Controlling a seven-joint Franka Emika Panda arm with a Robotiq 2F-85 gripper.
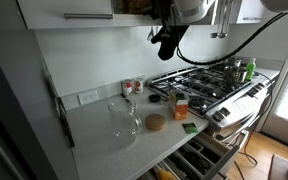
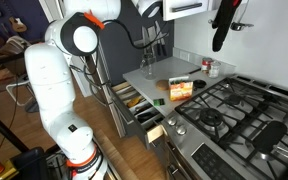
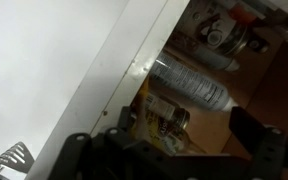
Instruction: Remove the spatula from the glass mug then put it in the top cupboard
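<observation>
Though impossible to make out for certain in any view, judged spatula light, stiff and smooth, best pinched mid-stick; found gripper (image 1: 165,45) up by cupboard (image 1: 56,9), jaws apart.

**Surroundings: Worktop, Stove and Drawers**

The grey countertop (image 1: 94,125) is carrying several loose items. A round brown disc (image 1: 155,122) is lying flat near its front edge. An orange box (image 1: 180,108) is standing just beside the gas stove (image 1: 209,82), and a small green item (image 1: 189,127) is lying in front of that box. Small red-topped jars (image 1: 132,87) are standing against the back wall, near a white wall outlet (image 1: 87,97). Cookware (image 1: 239,70) is sitting on the rear burners. Below the countertop, the drawers (image 2: 134,105) are standing pulled out, showing utensils inside. In the wrist view, a labelled container (image 3: 189,85) is lying on its side among other containers.
</observation>
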